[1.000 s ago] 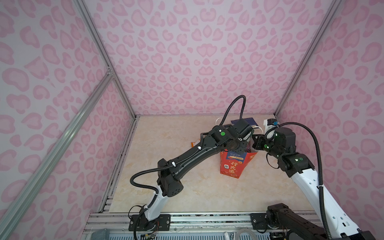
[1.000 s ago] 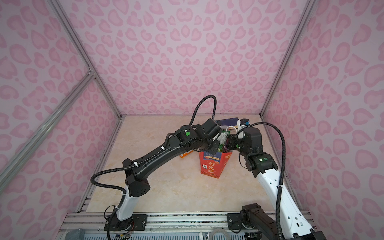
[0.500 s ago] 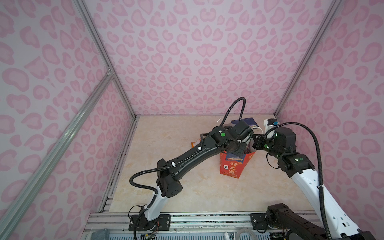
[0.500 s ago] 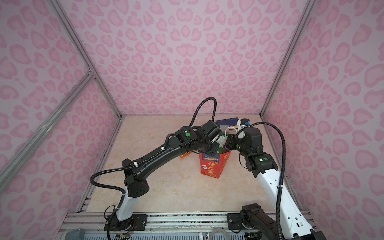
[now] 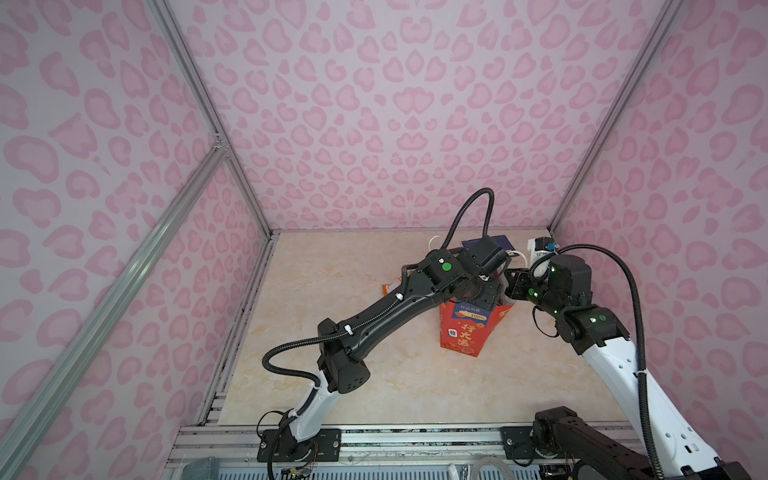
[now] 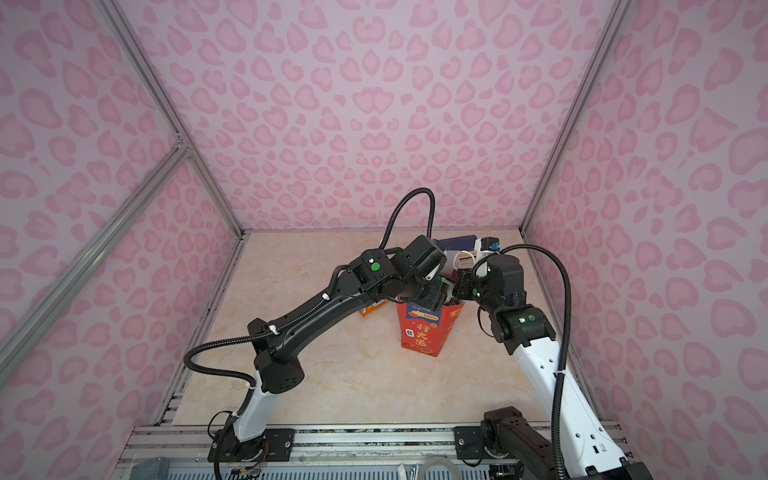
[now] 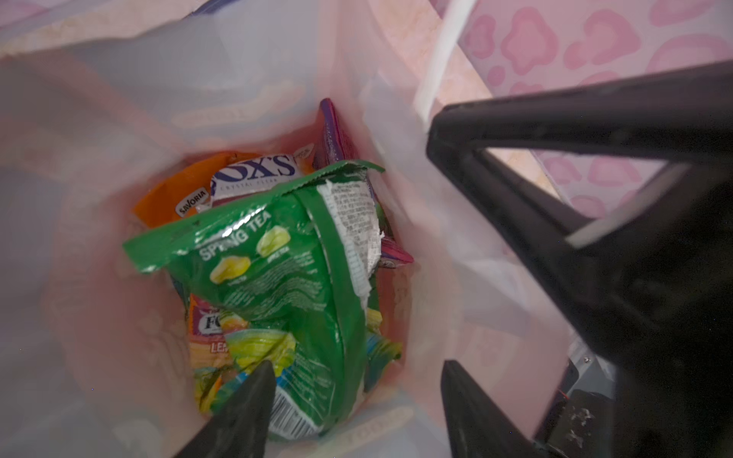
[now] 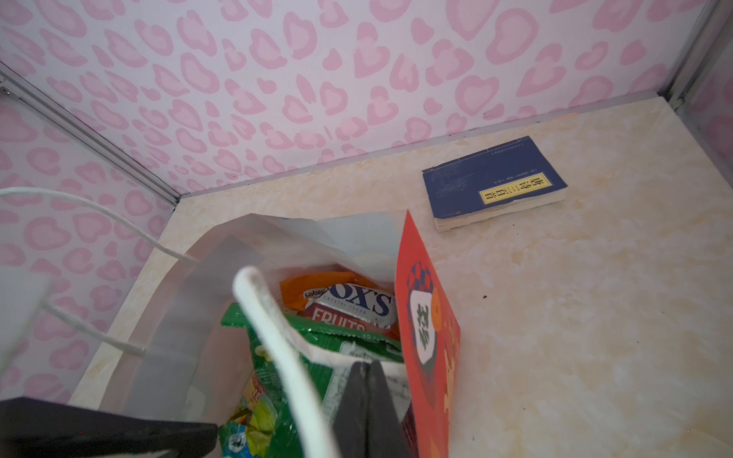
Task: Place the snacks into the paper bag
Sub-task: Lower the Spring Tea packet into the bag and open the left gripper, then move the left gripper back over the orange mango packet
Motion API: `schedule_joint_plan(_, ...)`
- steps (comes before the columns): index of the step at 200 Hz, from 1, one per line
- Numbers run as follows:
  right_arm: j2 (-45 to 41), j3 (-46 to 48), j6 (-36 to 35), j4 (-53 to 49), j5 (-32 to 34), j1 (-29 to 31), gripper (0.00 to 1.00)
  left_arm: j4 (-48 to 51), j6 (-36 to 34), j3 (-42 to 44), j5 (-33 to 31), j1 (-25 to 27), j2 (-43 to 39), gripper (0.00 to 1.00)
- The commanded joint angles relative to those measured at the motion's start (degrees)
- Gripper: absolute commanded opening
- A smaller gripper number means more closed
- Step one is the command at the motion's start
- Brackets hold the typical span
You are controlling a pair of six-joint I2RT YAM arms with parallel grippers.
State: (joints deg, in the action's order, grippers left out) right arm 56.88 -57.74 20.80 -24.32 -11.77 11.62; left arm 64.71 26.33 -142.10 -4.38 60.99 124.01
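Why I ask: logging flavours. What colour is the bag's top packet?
Green: the top packet shows best in left wrist view.

The red paper bag (image 5: 469,332) was stood upright on the tabletop (image 5: 374,374); the left end effector (image 5: 484,296) was held over its mouth, the right end effector (image 5: 512,286) at its rim.

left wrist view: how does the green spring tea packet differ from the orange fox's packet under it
The green glossy plastic packet lies on top of the pile, almost fully in sight, while the orange glossy plastic packet is partly buried beneath it. The green one shows its back, with a seam and fine print. The orange one shows its front, with the FOX'S label. Both sit inside the red paper bag, whose inside is white.
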Motion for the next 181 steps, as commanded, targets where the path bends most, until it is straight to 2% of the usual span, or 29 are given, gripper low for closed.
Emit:
schedule_joint_plan(1,-0.02,0.01,-0.14,0.67,-0.18,0.09,0.0,0.69,-0.32,-0.78,0.42,0.09,-3.24,0.73)
schedule_joint_plan(50,0.16,0.0,-0.06,0.76,-0.16,0.12,0.0,-1.88,-0.64,-0.2,6.97,0.09,-10.89,0.75)
schedule_joint_plan(71,0.07,0.08,-0.06,0.72,-0.12,0.14,0.0,-3.79,-1.23,2.63,6.92,0.09,-16.18,0.86)
schedule_joint_plan(82,0.07,0.06,-0.06,0.74,-0.16,0.12,0.0,-5.28,-1.79,6.33,4.23,0.09,-19.86,1.0)
schedule_joint_plan(104,-0.26,0.12,-0.05,0.67,0.06,0.14,0.0,-7.71,-2.28,14.86,-1.97,-0.16,-26.73,0.97)
schedule_joint_plan(154,-0.27,0.08,-0.05,0.76,-0.05,0.12,0.0,-13.77,0.3,34.84,-7.74,-1.95,-42.09,0.97)
schedule_joint_plan(181,-0.37,0.19,0.03,0.94,0.08,0.2,0.0,-17.63,3.53,47.73,-9.12,-6.03,-52.05,0.97)
